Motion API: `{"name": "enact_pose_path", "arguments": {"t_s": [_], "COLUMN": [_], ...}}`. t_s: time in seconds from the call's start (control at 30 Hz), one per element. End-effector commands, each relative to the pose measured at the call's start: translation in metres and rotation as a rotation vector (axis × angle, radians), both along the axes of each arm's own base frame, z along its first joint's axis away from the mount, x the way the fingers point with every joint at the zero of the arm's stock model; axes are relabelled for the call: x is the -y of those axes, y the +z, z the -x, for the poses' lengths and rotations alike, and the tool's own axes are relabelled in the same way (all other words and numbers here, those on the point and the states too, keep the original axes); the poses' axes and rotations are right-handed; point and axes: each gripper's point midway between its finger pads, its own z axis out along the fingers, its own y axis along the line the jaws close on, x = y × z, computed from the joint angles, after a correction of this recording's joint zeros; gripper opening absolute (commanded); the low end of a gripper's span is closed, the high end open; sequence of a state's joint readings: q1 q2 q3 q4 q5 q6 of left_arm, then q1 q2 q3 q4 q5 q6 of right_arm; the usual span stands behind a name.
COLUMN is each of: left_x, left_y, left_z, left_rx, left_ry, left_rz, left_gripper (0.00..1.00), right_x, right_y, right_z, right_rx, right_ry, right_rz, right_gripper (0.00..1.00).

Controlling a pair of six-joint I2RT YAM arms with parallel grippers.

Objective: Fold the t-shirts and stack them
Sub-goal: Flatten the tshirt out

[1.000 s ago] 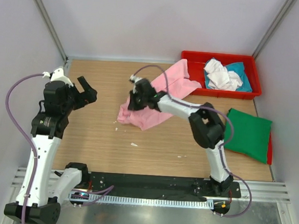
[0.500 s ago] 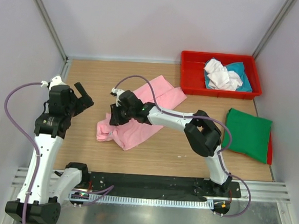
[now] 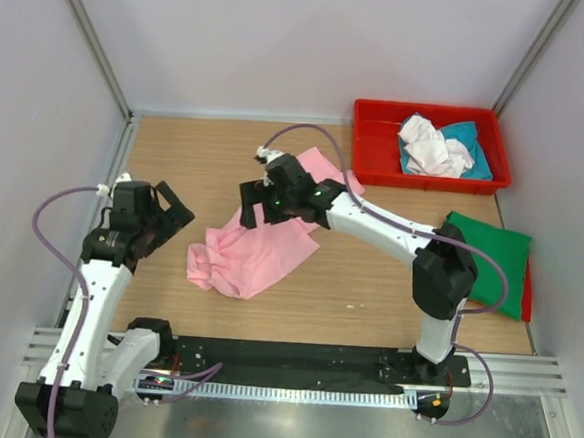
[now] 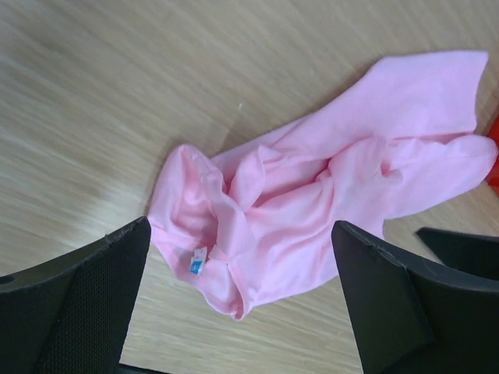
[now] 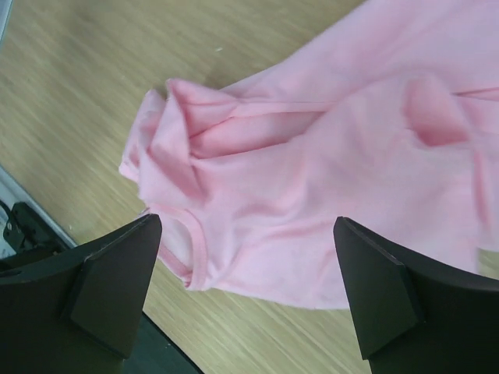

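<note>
Left gripper (image 3: 176, 207): jaws wide, empty, at 9 o'clock on the table (image 3: 176, 151).
Pink shirt (image 3: 254, 256): crumpled on the wood mid-table, at 3 o'clock from the left arm's fingers, apart from them.
Right gripper (image 3: 248, 203): jaws wide, holding nothing, over the shirt's 11 o'clock edge.
Red tray (image 3: 372, 154): at 1 o'clock, white shirt (image 3: 427, 148) and teal shirt (image 3: 474, 152) bunched inside.
Green shirt (image 3: 485, 261): folded flat at 3 o'clock.

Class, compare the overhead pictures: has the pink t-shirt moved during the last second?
Yes. The pink t-shirt slid left and nearer, away from the red tray.
</note>
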State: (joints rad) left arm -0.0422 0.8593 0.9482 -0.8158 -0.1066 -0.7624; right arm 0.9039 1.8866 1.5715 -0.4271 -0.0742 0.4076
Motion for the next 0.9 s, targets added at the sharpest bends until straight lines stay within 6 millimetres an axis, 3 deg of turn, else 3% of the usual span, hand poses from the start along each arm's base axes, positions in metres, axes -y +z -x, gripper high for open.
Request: {"name": "enact_pose_path", "arguments": {"t_s": [0.0, 0.07, 0.2, 0.4, 0.6, 0.73, 0.77, 0.8, 0.87], "left_x": [0.029, 0.036, 0.037, 0.059, 0.061, 0.06, 0.058, 0.059, 0.06], "left_y": [-0.049, -0.06, -0.077, -0.103, -0.123, -0.125, -0.132, -0.134, -0.141], "left_z": [0.013, 0.012, 0.01, -0.002, -0.018, -0.038, -0.045, -0.05, -0.057], "left_rx": [-0.131, -0.145, -0.18, -0.213, -0.22, -0.168, -0.164, -0.159, -0.18], "left_ry": [0.01, 0.002, -0.005, -0.071, -0.052, -0.037, -0.017, -0.015, -0.015], "left_rz": [0.2, 0.246, 0.239, 0.326, 0.329, 0.335, 0.336, 0.336, 0.336], "left_gripper": [1.0, 1.0, 0.98, 0.92, 0.82, 0.63, 0.52, 0.52, 0.35], "right_x": [0.056, 0.079, 0.104, 0.086, 0.076, 0.082, 0.084, 0.084, 0.085], "right_y": [-0.006, -0.015, -0.042, -0.065, -0.082, -0.093, -0.098, -0.101, -0.109], "right_z": [-0.031, -0.047, -0.063, -0.079, -0.078, -0.073, -0.071, -0.07, -0.065], "right_rx": [-0.034, -0.06, -0.039, -0.069, -0.109, -0.119, -0.124, -0.129, -0.152], "right_ry": [-0.193, -0.27, -0.36, -0.361, -0.33, -0.332, -0.33, -0.329, -0.321], "right_rz": [0.035, 0.046, 0.079, 0.031, 0.03, 0.054, 0.059, 0.063, 0.08], "right_gripper": [0.98, 0.97, 0.96, 0.93, 0.89, 0.82, 0.78, 0.75, 0.66]}}
